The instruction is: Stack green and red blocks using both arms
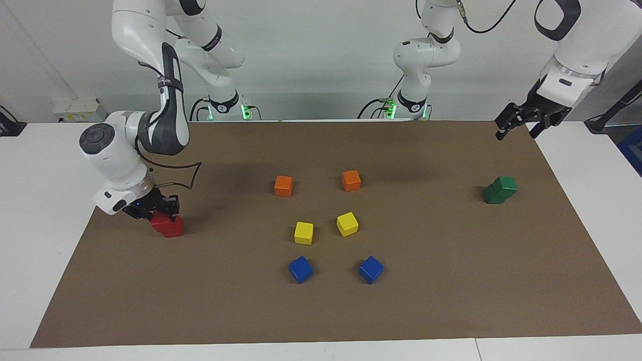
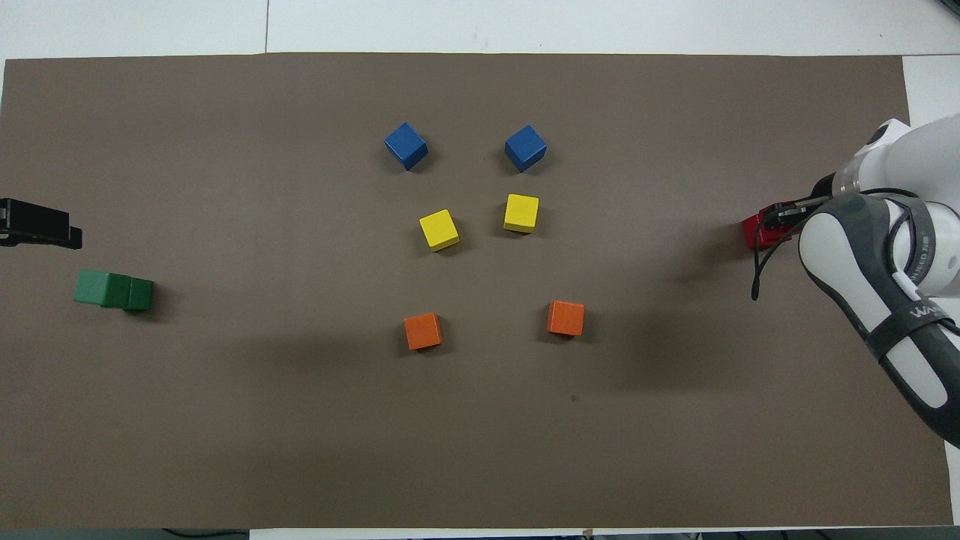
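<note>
At the right arm's end of the mat, my right gripper is shut on a red block set on top of a second red block. From overhead only a red edge shows beside the right gripper, with the arm covering the rest. At the left arm's end, two green blocks stand stacked, the upper one shifted a little off the lower; overhead they appear as the green stack. My left gripper hangs open and empty above that end of the mat, a little farther from the robots than that stack.
Two orange cubes, two yellow cubes and two blue cubes sit in pairs mid-mat. The brown mat covers most of the white table.
</note>
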Motion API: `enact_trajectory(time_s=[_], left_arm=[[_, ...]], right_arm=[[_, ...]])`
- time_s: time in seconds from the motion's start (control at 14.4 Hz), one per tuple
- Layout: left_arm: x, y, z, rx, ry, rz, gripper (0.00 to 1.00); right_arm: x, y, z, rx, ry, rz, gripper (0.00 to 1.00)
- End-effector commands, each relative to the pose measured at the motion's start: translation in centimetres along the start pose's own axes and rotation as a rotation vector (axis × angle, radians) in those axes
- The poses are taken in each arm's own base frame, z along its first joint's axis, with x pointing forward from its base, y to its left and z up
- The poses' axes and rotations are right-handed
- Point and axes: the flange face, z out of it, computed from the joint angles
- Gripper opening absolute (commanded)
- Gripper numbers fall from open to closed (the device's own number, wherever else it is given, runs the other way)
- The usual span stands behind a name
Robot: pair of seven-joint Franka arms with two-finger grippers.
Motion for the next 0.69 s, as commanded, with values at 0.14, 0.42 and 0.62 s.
enact_trajectory(time_s=[0.14,0.42,0.62], left_arm=[[0.01,0.52,-0.19,0.016,-0.005,-0.007,1.00],[0.05,0.76,-0.55,0.025,-0.012,0.000,1.00],[0.05,1.17,-0.54,0.026,-0.012,0.007,1.00]], right_arm=[[-0.28,-0.10,0.33,-0.004,0.016,0.014,0.00],[-0.43,-0.25,0.62,-0.004,0.018,0.010,0.00],[-0.33,-0.42,0.54,-0.005,0.021,0.009,0.52]])
